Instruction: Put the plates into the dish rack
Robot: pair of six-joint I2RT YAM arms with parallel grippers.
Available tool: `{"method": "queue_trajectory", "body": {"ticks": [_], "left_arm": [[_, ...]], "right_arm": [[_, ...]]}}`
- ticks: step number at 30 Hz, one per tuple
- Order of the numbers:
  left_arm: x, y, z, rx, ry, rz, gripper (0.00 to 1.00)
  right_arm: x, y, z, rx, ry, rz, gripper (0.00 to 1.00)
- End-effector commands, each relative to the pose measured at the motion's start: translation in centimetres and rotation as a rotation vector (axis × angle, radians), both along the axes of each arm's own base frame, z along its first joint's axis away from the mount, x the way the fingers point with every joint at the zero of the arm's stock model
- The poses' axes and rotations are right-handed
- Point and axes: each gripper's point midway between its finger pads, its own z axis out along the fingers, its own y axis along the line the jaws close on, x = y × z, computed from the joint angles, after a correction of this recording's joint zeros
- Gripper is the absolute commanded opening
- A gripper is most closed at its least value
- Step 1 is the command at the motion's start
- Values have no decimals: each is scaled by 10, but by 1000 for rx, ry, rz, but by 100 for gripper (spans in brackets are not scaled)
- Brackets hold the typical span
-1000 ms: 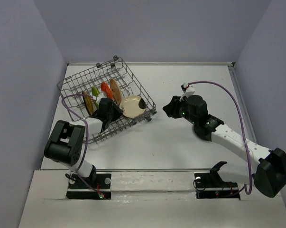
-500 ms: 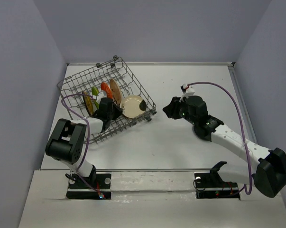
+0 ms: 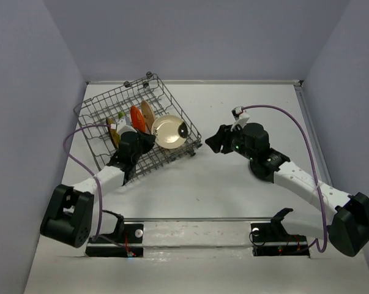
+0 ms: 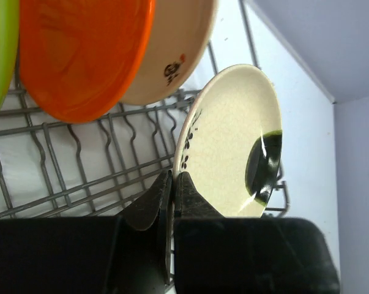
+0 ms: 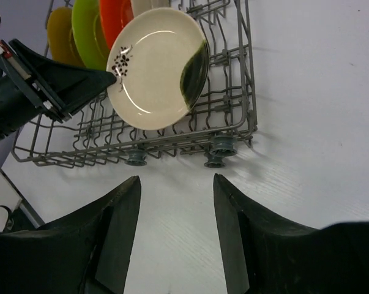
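Briefly, layout: the dish rack (image 3: 111,101) sits skewed on the left half of the white table (image 3: 190,184), and both arms reach toward it, one from each side.
Left gripper (image 4: 173,177): fingers pressed together, pinching the lower rim of the cream plate with the dark green patch (image 4: 233,141), just by its speckled brown mark.
Plate position: at the rack, near its right-hand corner, tilted up on edge, its face turned toward the right arm. Whether its lower edge rests on the wires cannot be told.
Right gripper (image 5: 175,180): jaws standing moderately apart with nothing between them. It hovers over bare table just outside the rack's right-hand side, pointing at the pinched plate but apart from it.
Other plates: an orange plate (image 4: 80,55), a lime green plate (image 5: 89,30) and a dark gold plate (image 5: 62,30) stand on edge in a row among the tines, deeper in the rack. A second cream plate (image 4: 172,55) stands just beside the orange one, between it and the pinched plate.
Rack wheels (image 5: 218,147): two small dark wheels show under the side of the rack nearest the right gripper, resting on the table.
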Motion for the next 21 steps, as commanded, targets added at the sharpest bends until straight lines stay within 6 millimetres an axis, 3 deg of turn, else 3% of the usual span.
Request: {"method": "queue_trajectory", "body": {"ticks": [1,9,14,15,17,21], "left_arm": [[3,6,58,-21,-195,34,6],[-24,-4,114,-49,-336,-82,6],[-60,-34,141,-99,-415,-324,6],[-66,-37,150,-88,-444,-357,6],[-76,-38,149,-59,-418,-400,6],[-91,-39,159,-6,-442,-462,6]], "right_arm": [[-4,19,36,77,-113,111,62],[-14,41,69,115,-215,274,90],[-26,50,94,121,-318,402,92],[-27,49,98,120,-332,404,92],[-24,42,113,110,-373,383,93],[-21,36,115,68,-351,386,95]]}}
